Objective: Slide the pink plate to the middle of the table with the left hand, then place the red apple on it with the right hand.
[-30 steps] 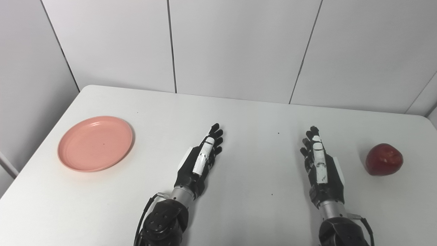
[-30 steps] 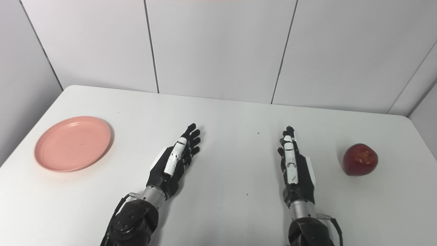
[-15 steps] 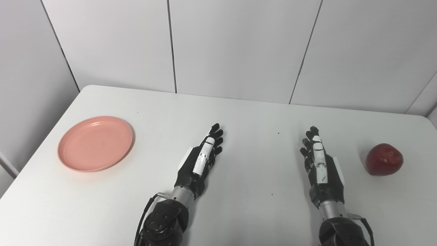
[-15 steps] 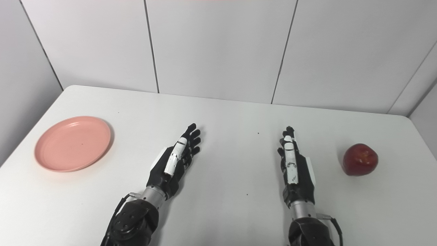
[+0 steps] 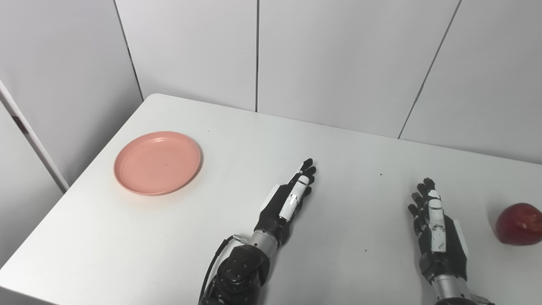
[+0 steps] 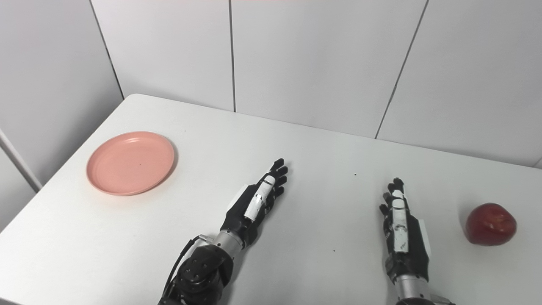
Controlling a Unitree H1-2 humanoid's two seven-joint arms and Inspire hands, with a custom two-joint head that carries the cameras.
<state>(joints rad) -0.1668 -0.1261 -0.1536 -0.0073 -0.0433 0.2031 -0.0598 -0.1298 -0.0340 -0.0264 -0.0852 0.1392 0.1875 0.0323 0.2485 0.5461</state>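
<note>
White panelled wall behind a white table [image 6: 296, 140], whose near edge is cut off. The plate [image 6: 130, 163] lies near the table's left side. Left robot hand [image 6: 254, 205] and right robot hand [image 6: 402, 235] are held on edge, fingers extended, holding nothing. The apple [image 6: 490, 223] sits far right.

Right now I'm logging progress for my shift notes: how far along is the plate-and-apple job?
Nothing looks done yet. The plate sits near the table's left edge, not the middle, and is empty. Nothing is in hand: the left robot hand and right robot hand are both open, touching neither item. The apple rests at the far right. Left: slide the plate to the middle, then place the apple on it.
</note>
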